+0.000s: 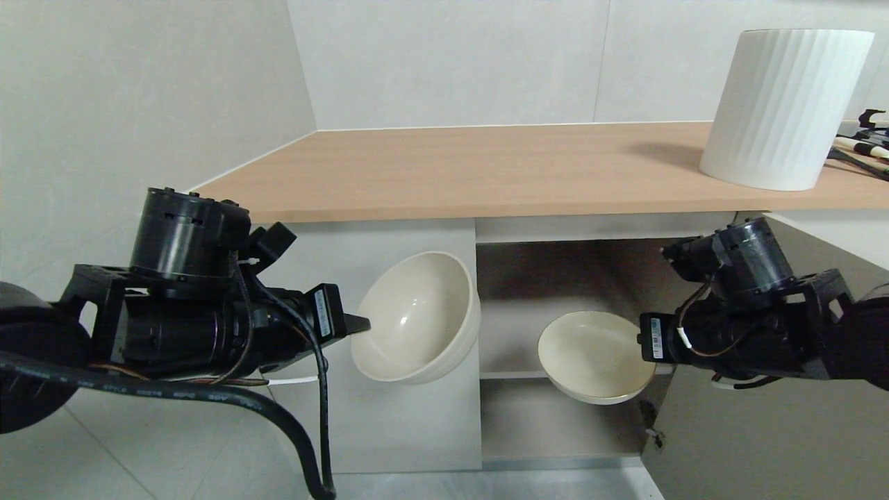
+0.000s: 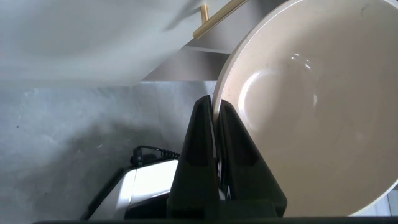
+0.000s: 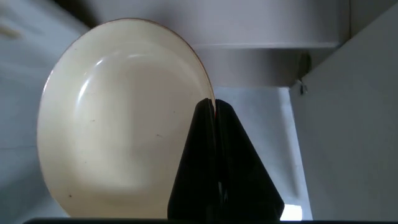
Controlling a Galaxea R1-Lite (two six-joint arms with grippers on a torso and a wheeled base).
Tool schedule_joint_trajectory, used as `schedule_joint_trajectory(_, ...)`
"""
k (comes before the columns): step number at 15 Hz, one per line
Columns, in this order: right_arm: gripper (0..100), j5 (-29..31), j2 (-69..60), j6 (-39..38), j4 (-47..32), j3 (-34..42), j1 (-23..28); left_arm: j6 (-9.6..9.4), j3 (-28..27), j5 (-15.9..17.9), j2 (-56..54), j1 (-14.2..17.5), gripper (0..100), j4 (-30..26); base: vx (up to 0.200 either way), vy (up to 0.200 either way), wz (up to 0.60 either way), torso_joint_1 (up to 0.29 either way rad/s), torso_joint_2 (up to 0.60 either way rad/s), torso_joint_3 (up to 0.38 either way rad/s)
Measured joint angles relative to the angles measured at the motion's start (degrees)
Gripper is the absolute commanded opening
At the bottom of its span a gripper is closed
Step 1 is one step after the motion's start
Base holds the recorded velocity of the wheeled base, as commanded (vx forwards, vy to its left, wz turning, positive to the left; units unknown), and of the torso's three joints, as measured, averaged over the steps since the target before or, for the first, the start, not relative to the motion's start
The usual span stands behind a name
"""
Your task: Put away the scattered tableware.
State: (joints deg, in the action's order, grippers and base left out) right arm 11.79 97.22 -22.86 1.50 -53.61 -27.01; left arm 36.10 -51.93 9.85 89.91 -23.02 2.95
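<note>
- Head view: left gripper (image 1: pixel 364 324) holds a deep bowl (image 1: pixel 417 317) by its rim, tilted, in front of the shut cabinet door (image 1: pixel 417 417). The right gripper (image 1: pixel 640 338) holds a shallow bowl (image 1: pixel 594 355) at the open cabinet (image 1: pixel 555 278), under the counter (image 1: pixel 486 167).
- Left wrist view: fingers (image 2: pixel 200 155) are narrow, pinching the deep bowl's (image 2: pixel 311 106) rim.
- Right wrist view: fingers (image 3: pixel 199 155) are narrow, pinching the shallow bowl's (image 3: pixel 118 112) rim.
</note>
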Motion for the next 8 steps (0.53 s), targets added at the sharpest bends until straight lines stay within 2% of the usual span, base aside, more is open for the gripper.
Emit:
schedule_joint_trajectory(4,0,-0.07,9.64,-0.24,7.03,-0.71,2.88,0.0,0.06,-0.02,0.0,-0.02,0,-0.09,0.0,0.0,0.0,0.0,0.0,0.0)
schedule_joint_trajectory(8,0,0.41,21.6,-2.57,21.19,-1.06,4.34,0.02,0.09,0.0,0.11,-0.02,0,-0.09,0.0,0.0,0.0,0.0,0.0,0.0)
